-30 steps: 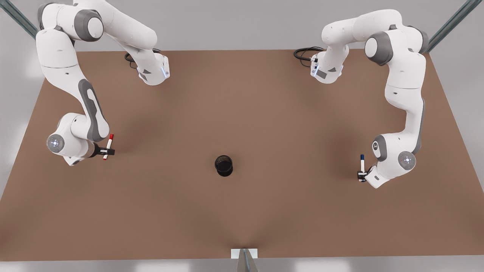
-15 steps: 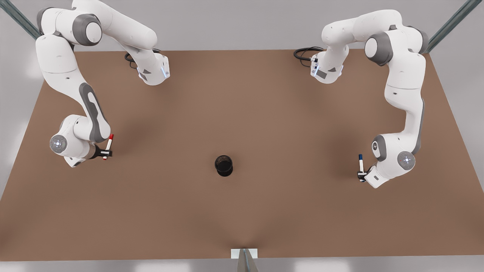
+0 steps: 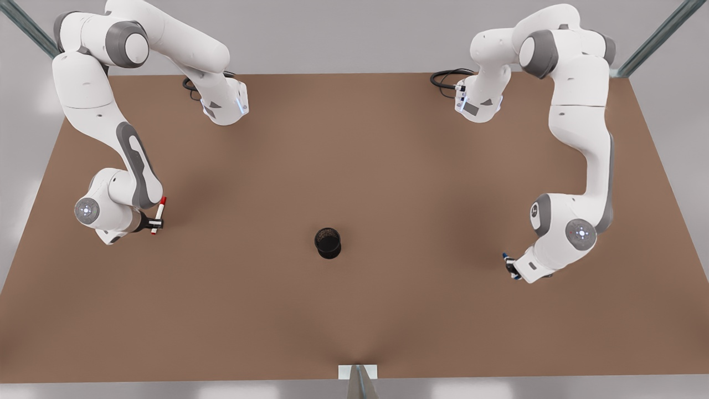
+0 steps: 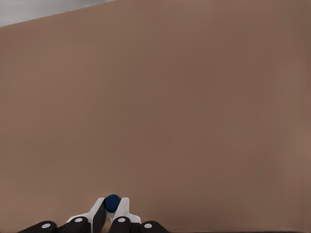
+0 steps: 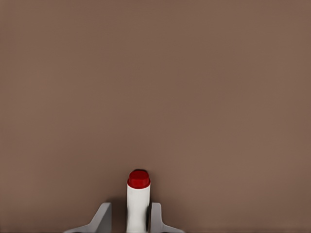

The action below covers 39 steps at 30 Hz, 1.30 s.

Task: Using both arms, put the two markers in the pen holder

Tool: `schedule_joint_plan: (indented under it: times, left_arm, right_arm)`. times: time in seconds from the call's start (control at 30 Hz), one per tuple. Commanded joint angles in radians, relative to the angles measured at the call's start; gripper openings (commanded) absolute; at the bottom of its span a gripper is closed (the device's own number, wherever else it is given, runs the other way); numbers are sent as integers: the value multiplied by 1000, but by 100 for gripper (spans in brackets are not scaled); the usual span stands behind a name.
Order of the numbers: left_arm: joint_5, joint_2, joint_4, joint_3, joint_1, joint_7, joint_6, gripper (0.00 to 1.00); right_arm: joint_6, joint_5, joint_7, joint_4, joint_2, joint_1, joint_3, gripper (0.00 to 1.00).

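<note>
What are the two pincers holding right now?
Left pincer: closed on the blue marker.
Right pincer: nothing yet, open around the red marker.

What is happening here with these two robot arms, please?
Each arm is handling one marker on the brown table. The left gripper, on the front view's right, is shut on the blue marker and has it tilted up. The right gripper, on the front view's left, sits around the red marker, which appears to lie flat on the table. The pen holder stands between them, with no marker in it.
</note>
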Motion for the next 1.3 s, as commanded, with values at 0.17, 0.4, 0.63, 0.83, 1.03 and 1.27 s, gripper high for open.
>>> schedule_joint_plan:
  times: [0.17, 0.4, 0.63, 0.83, 1.03, 1.27]
  left_arm:
    - [-12, -39, 132, 1, -209, -335, -249, 21]
    - [-29, -39, 261, -62, -352, -737, -301, 21]
    - [-21, -9, 340, -144, -470, -1375, -24, 21]
    - [-15, 21, 338, -138, -575, -1574, 85, 21]
    - [51, 101, 326, -124, -606, -1581, 113, 21]
    - [106, 153, 310, -124, -608, -1574, 113, 71]
  right_arm:
    - [1, 1, -20, 0, 1, 0, 0, 33]
    - [-1, 1, -20, 3, 1, 1, 0, 21]
    - [-128, 2, -12, 52, -111, 1, 72, 21]
    - [-146, 10, 14, 124, -189, 3, 228, 21]
    - [-143, 79, 57, 268, -185, 20, 359, 21]
    - [-114, 119, 151, 408, -151, 110, 423, 21]
